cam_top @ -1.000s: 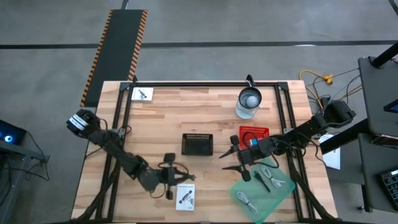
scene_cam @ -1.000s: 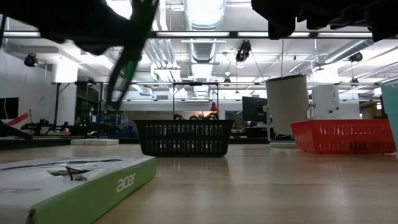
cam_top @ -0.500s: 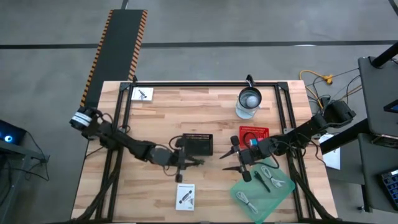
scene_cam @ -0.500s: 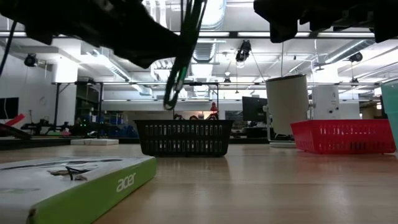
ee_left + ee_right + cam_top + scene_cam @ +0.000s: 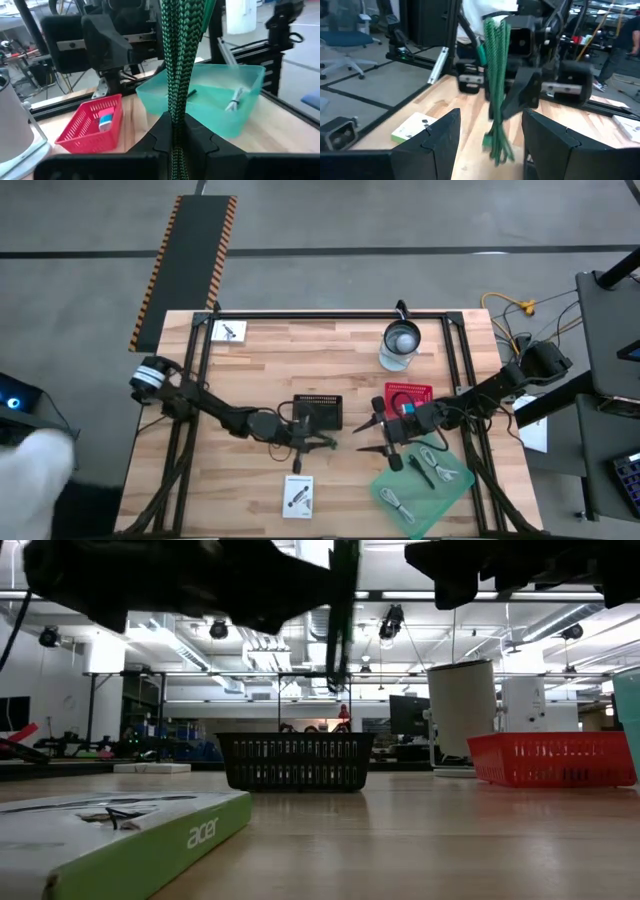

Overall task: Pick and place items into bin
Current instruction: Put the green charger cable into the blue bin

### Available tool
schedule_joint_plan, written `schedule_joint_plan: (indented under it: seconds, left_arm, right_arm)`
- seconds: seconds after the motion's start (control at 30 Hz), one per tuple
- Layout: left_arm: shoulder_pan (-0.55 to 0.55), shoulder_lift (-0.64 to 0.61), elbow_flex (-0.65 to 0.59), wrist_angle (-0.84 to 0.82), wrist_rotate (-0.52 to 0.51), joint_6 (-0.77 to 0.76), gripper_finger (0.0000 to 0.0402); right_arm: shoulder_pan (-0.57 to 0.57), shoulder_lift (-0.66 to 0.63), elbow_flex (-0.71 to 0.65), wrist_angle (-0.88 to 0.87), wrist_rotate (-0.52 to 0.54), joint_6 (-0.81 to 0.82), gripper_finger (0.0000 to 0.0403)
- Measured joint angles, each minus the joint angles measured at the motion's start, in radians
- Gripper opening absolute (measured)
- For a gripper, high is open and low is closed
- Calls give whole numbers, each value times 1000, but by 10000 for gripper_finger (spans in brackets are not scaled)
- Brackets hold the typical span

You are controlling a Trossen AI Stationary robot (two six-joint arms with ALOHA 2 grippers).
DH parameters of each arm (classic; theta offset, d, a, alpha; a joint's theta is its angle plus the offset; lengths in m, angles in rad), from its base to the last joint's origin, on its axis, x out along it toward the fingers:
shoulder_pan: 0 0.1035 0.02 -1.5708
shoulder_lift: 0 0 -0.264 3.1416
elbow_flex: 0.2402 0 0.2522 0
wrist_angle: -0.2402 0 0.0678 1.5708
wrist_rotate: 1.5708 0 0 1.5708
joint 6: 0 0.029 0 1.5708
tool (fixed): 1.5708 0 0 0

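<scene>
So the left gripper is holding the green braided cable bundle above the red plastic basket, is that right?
Not quite. The left gripper holds the green braided cable bundle beside the black mesh basket, not above the red plastic basket; the high view shows it.

green cord [image 5: 176, 75] — both ends cut off

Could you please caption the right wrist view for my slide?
Left gripper holds a green braided cable bundle above the wooden table.

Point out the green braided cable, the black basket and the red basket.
green braided cable [image 5: 176, 75], left wrist view, middle of the bundle
black basket [image 5: 296, 761], low view, front wall
red basket [image 5: 80, 127], left wrist view, near side wall
</scene>
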Motion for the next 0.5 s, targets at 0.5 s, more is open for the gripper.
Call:
schedule_joint_plan:
  seconds: [0.5]
  left_arm:
    - [77,135,144,9,110,7,8]
  right_arm:
    - [0,0,0,-5,22,-18,199]
